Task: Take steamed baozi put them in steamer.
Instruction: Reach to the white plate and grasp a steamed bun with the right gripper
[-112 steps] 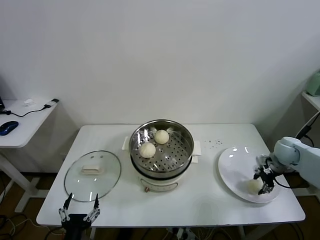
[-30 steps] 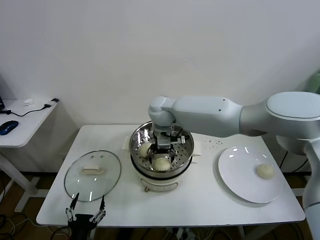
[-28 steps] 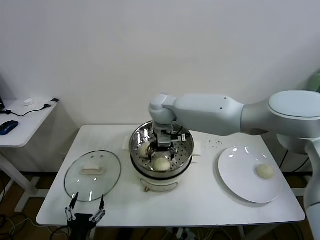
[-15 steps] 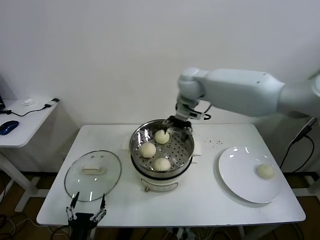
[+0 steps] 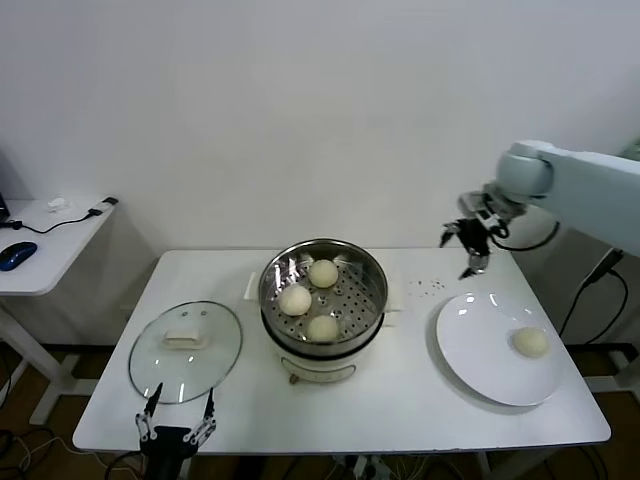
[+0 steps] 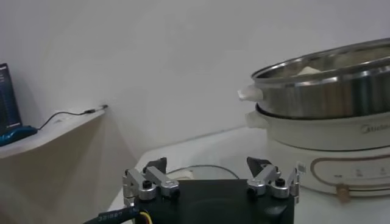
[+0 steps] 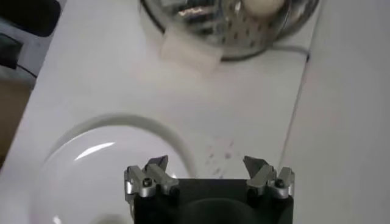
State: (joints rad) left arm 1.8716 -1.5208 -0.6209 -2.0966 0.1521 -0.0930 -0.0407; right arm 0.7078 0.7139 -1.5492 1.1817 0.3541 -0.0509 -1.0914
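Note:
The steamer [image 5: 324,338], a shiny steel pot on a cream-white base, stands mid-table and holds three cream-white baozi [image 5: 323,273] [image 5: 295,299] [image 5: 322,328] on its perforated tray. A fourth baozi [image 5: 530,342] lies on the white plate [image 5: 470,340] at the right. My right gripper [image 5: 467,247] is open and empty in the air above the table, between the steamer and the plate's far edge. In the right wrist view the plate [image 7: 91,152] and part of the steamer [image 7: 207,24] show beyond it. My left gripper [image 5: 176,427] is open, parked above the table's front left edge.
A round glass lid [image 5: 186,350] with a white handle lies on the table left of the steamer. A side desk [image 5: 45,245] with a mouse and cable stands at the far left. The steamer's side [image 6: 329,115] fills the right of the left wrist view.
My right gripper set a third baozi in the steamer, let go, rose from the pot and swung right toward the plate. The left arm stayed parked.

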